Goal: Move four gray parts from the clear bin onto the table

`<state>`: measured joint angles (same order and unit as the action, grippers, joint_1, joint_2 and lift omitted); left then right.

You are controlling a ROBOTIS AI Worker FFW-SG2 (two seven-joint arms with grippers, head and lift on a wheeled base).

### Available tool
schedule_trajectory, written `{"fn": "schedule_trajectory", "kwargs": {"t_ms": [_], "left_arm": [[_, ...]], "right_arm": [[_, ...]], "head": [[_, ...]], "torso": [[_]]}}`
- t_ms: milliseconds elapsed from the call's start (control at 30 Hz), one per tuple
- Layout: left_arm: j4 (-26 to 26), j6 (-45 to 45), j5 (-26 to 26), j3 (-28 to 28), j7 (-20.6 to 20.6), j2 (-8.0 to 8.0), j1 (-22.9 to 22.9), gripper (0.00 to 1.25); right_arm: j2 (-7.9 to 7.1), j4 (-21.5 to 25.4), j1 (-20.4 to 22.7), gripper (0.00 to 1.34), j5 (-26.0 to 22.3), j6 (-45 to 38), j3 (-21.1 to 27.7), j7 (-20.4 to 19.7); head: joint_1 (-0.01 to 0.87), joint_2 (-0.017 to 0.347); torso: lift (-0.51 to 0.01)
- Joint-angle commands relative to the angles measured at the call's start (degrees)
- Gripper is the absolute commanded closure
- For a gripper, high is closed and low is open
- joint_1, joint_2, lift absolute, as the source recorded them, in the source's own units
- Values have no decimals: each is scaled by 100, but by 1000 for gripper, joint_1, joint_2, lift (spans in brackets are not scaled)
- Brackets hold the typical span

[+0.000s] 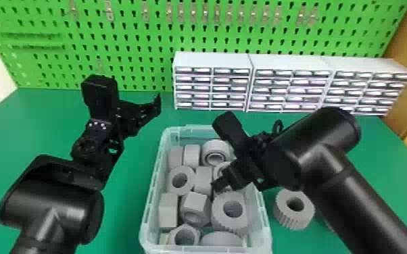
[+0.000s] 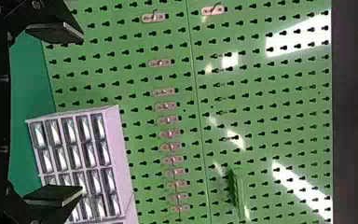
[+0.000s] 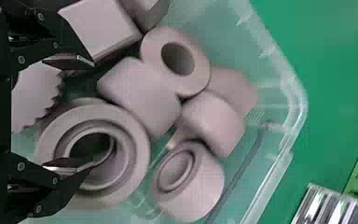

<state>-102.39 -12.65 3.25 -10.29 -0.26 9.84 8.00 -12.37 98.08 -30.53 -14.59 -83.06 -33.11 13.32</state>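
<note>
Right gripper, its two fingers parted wide with nothing clasped between them, hangs low over the clear bin; one fingertip lies across the bore of a ringed gray part, the other near its outer edge, though whether either touches it cannot be told. Left gripper waits, fingers spread and empty, above the table to the left of the bin; drawer cabinets stand beyond the bin.

Gray parts lie crowded inside the bin; one ribbed gray part sits on the table just to the right of the bin, with a gray sliver farther right, mostly behind the right arm and too little shown to identify.

The step in hand appears to be a fresh pick, with the transfer partly done; the next move likely calls for settling the fingers astride the ringed part's wall, closing firmly, then lifting straight up past neighboring pieces and the bin's rim before setting it down to the right of the bin.
</note>
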Motion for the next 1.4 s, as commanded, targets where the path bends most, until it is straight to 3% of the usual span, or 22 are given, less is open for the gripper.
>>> {"fn": "schedule_trajectory", "kwargs": {"t_ms": [0,567,800,1167,1267,1367], "left_arm": [[0,0,9,1,0,0,0,137],[0,0,9,18,0,0,-18,139],[0,0,9,9,0,0,-27,140],[0,0,9,18,0,0,-27,140],[0,0,9,18,0,0,-27,140],[0,0,9,18,0,0,-27,140]], "right_arm": [[95,-201,-23,515,905,246,-117,558],[148,-667,12,522,949,633,-11,787],[156,-940,21,522,949,941,-29,1059],[156,-1019,12,529,1046,976,-81,1094],[165,-1019,12,590,1081,967,-99,1094],[183,-1019,21,783,1143,958,-81,1094]], "head": [[686,26],[686,26],[686,26],[686,26],[686,26],[686,26]], "torso": [[-50],[-50],[-50],[-50],[-50],[-50]]}}
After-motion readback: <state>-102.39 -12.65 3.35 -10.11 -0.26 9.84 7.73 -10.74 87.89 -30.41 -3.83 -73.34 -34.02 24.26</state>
